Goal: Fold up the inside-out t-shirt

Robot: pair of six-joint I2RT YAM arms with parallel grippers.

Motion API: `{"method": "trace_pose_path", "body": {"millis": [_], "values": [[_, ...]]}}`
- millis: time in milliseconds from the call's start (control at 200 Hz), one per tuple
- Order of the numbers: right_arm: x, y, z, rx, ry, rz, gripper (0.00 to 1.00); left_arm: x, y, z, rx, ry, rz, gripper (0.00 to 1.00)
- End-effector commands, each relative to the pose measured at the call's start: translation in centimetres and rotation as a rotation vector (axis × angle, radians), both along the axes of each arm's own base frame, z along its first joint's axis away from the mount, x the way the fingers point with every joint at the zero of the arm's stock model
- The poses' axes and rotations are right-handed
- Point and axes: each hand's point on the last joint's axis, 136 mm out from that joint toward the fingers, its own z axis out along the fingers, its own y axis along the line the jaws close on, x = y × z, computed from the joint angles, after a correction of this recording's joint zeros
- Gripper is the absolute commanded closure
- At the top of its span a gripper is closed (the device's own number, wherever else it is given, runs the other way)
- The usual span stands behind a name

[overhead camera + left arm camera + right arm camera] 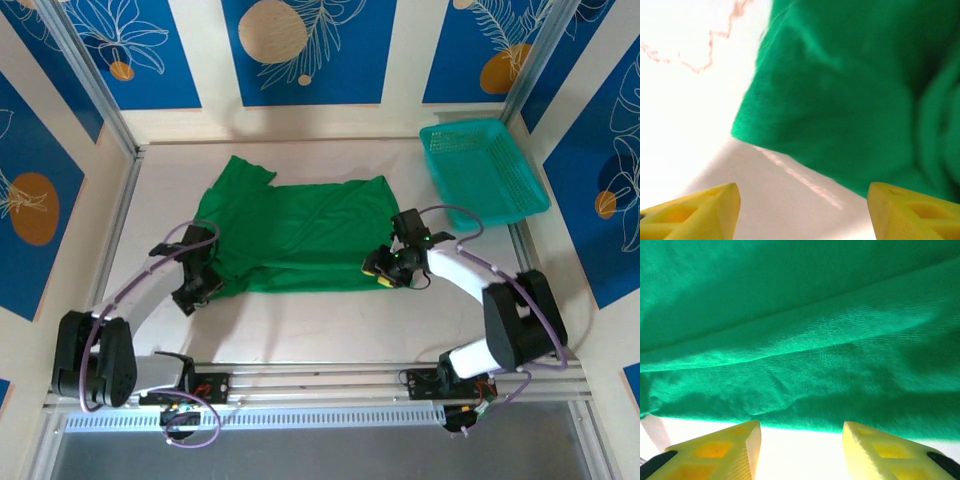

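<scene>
- Where the table (330,325) is bare at its near side, 2 arms reach forward from their bases.
- Left gripper (197,292): yellow fingers (700,210) wide apart, nothing between them, just short of the shirt's near-left corner.
- Right gripper (381,268): fingers (730,447) apart, empty, at the shirt's near-right hem.
- T-shirt (300,235): green, spread flat mid-table, wrinkled, 1 sleeve pointing far-left.
- Basket (485,170): teal mesh, far right, apart from the shirt.
</scene>
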Motion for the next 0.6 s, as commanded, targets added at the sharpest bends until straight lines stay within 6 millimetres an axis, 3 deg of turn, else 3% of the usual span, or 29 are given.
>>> {"method": "trace_pose_path", "body": {"millis": [0, 35, 170, 225, 360, 495, 595], "values": [[0.6, 0.0, -1.3, 0.009, 0.022, 0.078, 0.56, 2.2, 1.2, -1.4, 0.089, -0.046, 0.048, 0.39], [0.5, -0.6, -1.9, -0.008, 0.044, 0.061, 0.58, 2.5, 1.5, -2.0, 0.107, -0.049, 0.055, 0.47], [-1.5, -2.5, -2.9, -0.113, 0.114, 0.001, 0.61, 2.5, 3.2, -3.9, 0.197, 0.022, 0.060, 0.66], [-2.6, -2.9, -2.9, -0.143, 0.162, -0.029, 0.61, 1.8, 4.4, -3.7, 0.253, 0.066, 0.076, 0.82], [-4.1, -5.0, -2.8, -0.270, 0.202, -0.057, 0.61, 0.5, 5.8, -3.1, 0.283, 0.060, 0.122, 1.00], [-5.2, -5.7, -3.1, -0.260, 0.231, -0.069, 0.61, -1.7, 6.4, -2.2, 0.283, 0.080, 0.130, 1.00], [-5.9, -4.9, -2.0, -0.220, 0.241, -0.017, 0.61, -3.1, 6.1, -2.2, 0.248, 0.105, 0.108, 0.88]]}}
